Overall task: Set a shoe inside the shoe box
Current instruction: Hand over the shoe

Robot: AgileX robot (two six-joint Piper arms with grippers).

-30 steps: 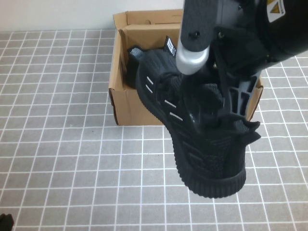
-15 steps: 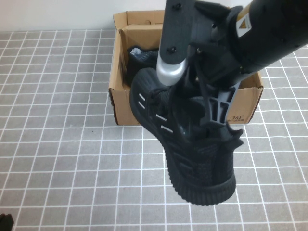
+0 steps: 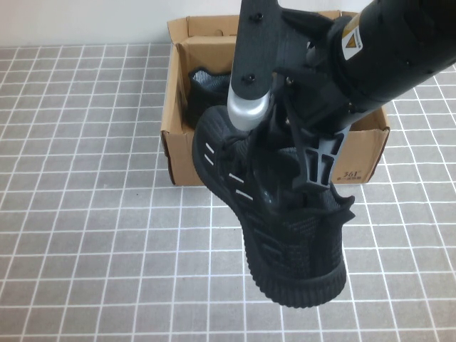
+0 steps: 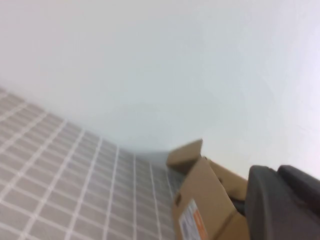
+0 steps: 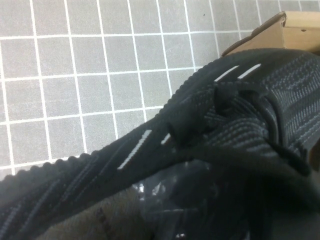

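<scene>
My right gripper (image 3: pixel 313 167) is shut on a black knit shoe (image 3: pixel 292 242) at its collar and holds it in the air, heel toward the camera, just in front of the brown shoe box (image 3: pixel 178 142). The right wrist view shows the same shoe (image 5: pixel 240 100) with white side dashes and laces filling the picture, the box's corner (image 5: pixel 300 22) beyond it. A second black shoe (image 3: pixel 203 82) lies inside the box at its left end. My left gripper (image 4: pixel 282 200) is shut and holds nothing; the left wrist view shows it off to the box's side, one box end (image 4: pixel 205 195) before it.
Grey tiled tabletop (image 3: pixel 85 214) spreads to the left and in front of the box. A white wall (image 4: pixel 150 65) runs behind the box. My right arm (image 3: pixel 385 50) covers much of the box's right half.
My right arm has swung left with the shoe, which has moved a little left and toward the camera. The box and the shoe inside it have stayed put.
</scene>
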